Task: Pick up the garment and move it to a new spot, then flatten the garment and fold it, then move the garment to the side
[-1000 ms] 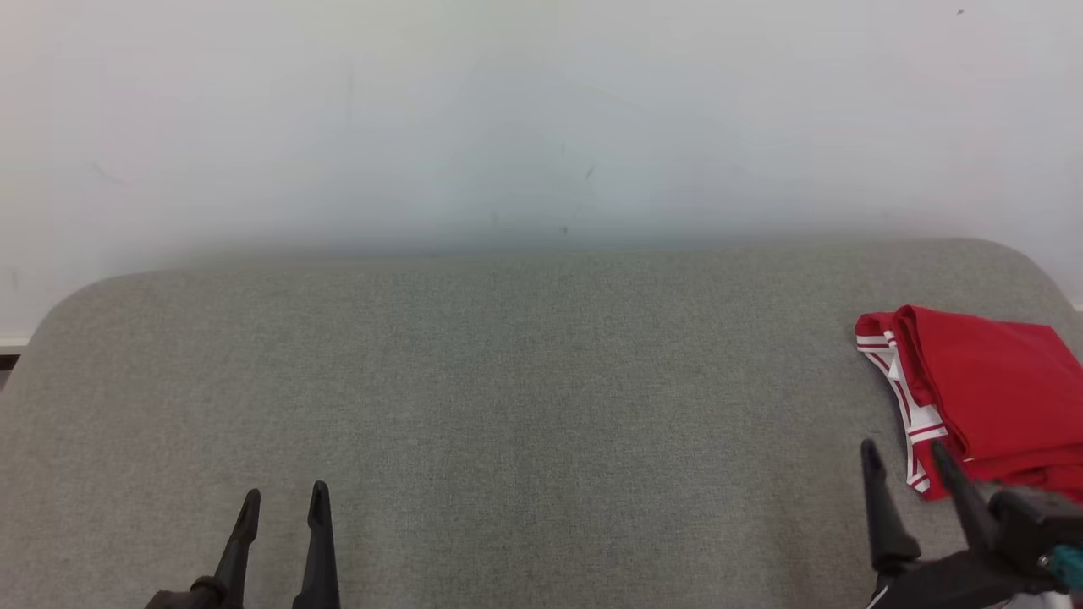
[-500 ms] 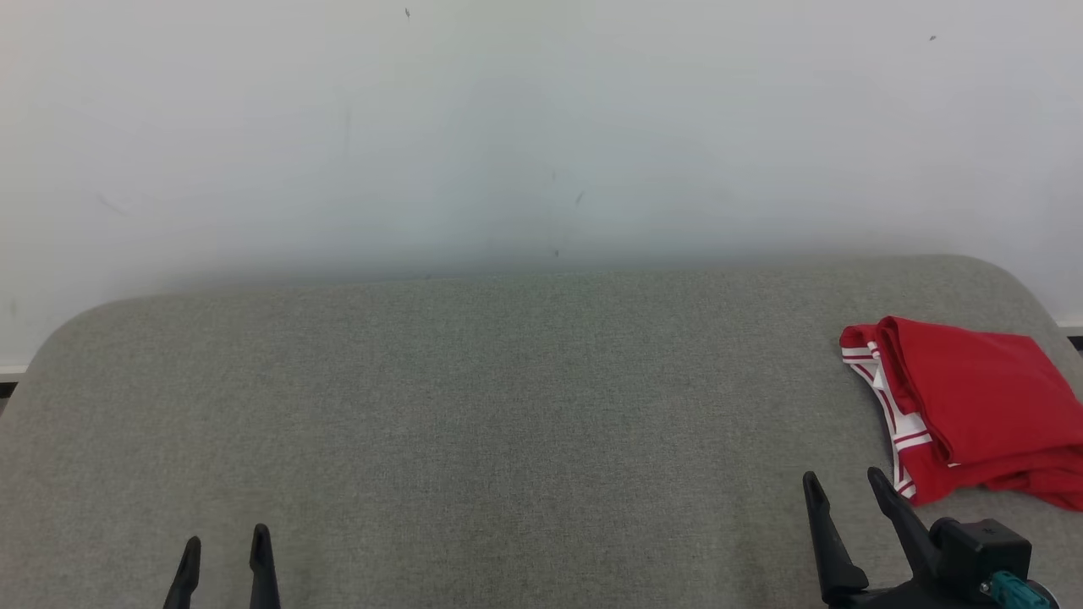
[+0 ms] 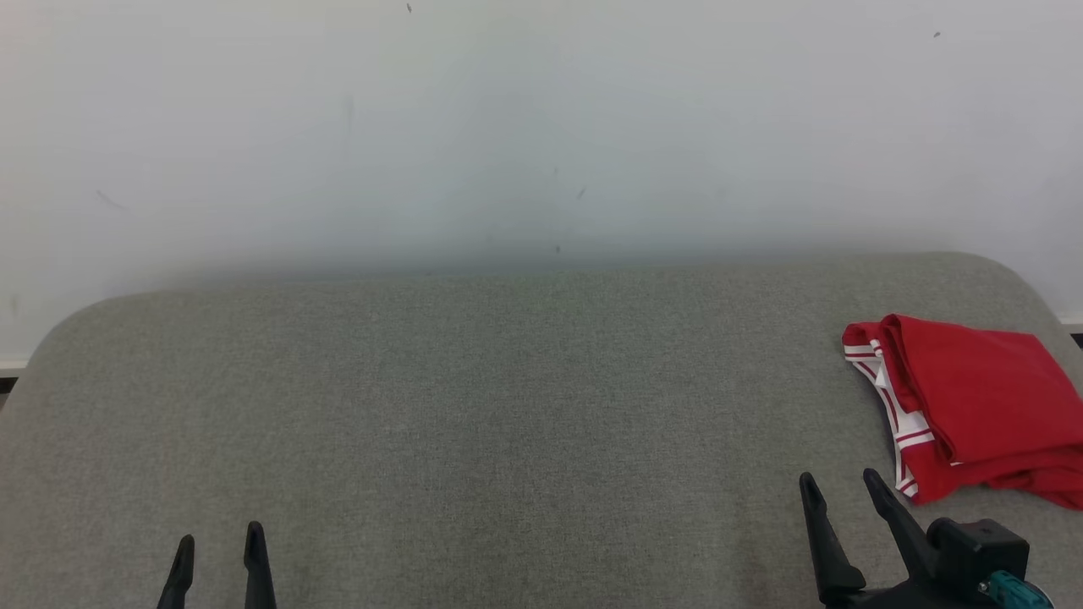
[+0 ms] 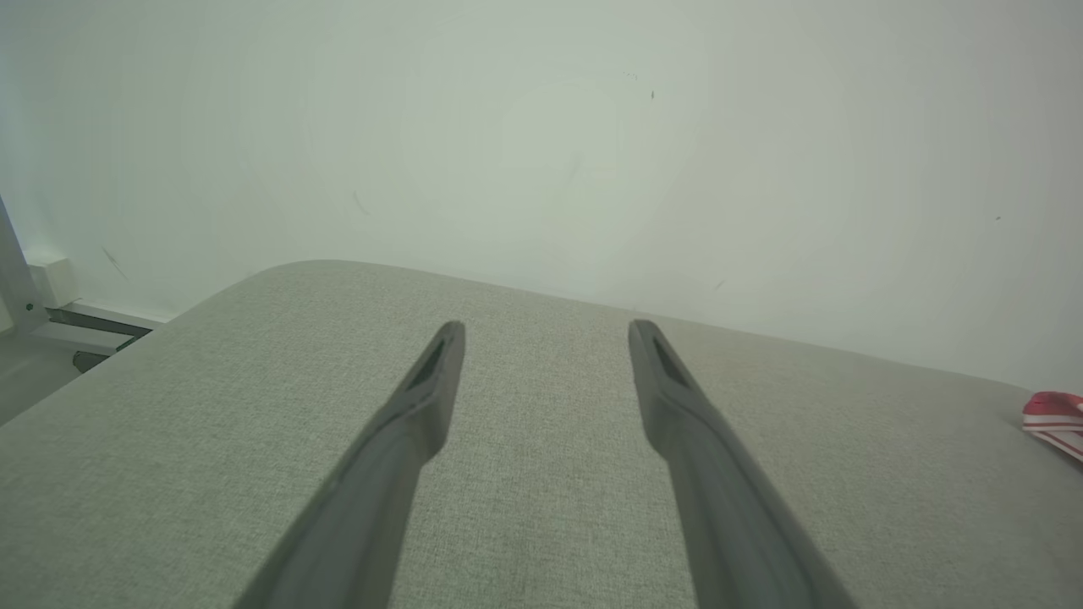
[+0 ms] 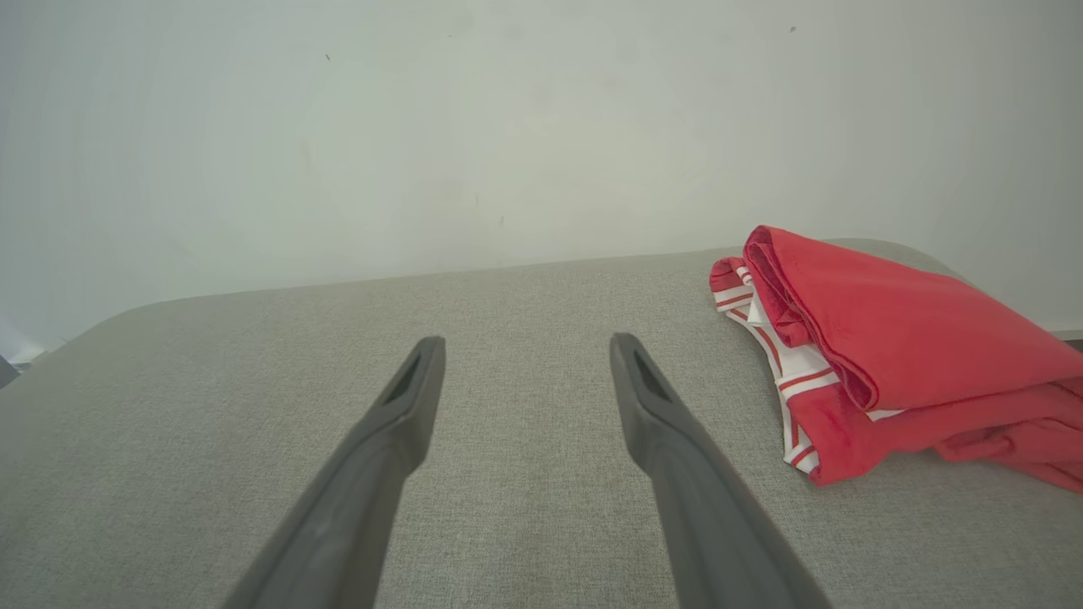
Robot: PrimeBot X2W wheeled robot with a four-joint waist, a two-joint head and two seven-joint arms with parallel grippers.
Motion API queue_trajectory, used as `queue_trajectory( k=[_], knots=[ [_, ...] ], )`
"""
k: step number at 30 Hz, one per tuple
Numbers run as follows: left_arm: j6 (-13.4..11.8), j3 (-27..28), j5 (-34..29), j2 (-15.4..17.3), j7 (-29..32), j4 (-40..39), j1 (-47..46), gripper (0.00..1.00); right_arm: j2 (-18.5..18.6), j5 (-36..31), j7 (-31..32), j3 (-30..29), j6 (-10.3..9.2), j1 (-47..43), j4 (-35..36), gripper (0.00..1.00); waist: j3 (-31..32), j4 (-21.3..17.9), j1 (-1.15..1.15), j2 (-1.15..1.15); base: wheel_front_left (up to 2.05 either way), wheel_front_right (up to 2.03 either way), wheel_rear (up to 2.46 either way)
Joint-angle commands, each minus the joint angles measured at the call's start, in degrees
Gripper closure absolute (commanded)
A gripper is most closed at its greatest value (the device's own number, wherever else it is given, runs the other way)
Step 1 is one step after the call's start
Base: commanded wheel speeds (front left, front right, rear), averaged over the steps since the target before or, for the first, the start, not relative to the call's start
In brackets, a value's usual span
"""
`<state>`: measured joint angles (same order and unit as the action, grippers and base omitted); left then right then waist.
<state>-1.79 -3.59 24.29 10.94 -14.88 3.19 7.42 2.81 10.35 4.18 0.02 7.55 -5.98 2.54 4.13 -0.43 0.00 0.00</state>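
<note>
Red garment (image 3: 973, 406) folded at the pad's (image 3: 508, 406) right edge.
Left gripper (image 3: 220, 535) and right gripper (image 3: 838, 478) hover by the front edge, jaws wide apart, holding nothing; the right is near the garment, not touching.

Red garment (image 3: 973, 406) clipped by the head view's right edge, a sliver in the left wrist view; left gripper (image 3: 219, 535) cropped to fingertips.
</note>
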Motion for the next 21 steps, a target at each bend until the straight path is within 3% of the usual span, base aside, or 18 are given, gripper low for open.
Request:
queue_trajectory(
  k=[1,14,15,21],
  knots=[
    [-0.23,-0.10,-0.23,-0.19,-0.38,-0.25,0.75,0.00,0.02,0.29,-0.09,-0.18,-0.16,-0.13,0.02,0.00,-0.10,-0.03,0.00,0.00,0.00,0.00,0.00],
    [-1.30,-0.37,0.43,-0.18,0.67,-1.34,0.54,0.00,0.02,0.69,-0.25,-0.12,-0.16,0.31,-0.46,0.00,-0.46,0.06,0.00,0.00,0.00,0.00,0.00],
    [-1.23,-0.31,0.27,-0.05,0.68,-1.12,-0.01,1.00,0.00,0.59,-0.15,-0.11,0.00,0.08,-0.41,1.00,-0.47,0.05,0.00,0.00,0.00,0.00,0.00],
    [-0.84,0.00,3.05,-0.79,1.77,0.83,-0.13,1.00,-0.04,3.89,-0.25,-0.08,0.00,-0.32,-2.46,1.00,-0.56,0.06,0.01,0.00,0.00,0.00,0.00]
  ],
)
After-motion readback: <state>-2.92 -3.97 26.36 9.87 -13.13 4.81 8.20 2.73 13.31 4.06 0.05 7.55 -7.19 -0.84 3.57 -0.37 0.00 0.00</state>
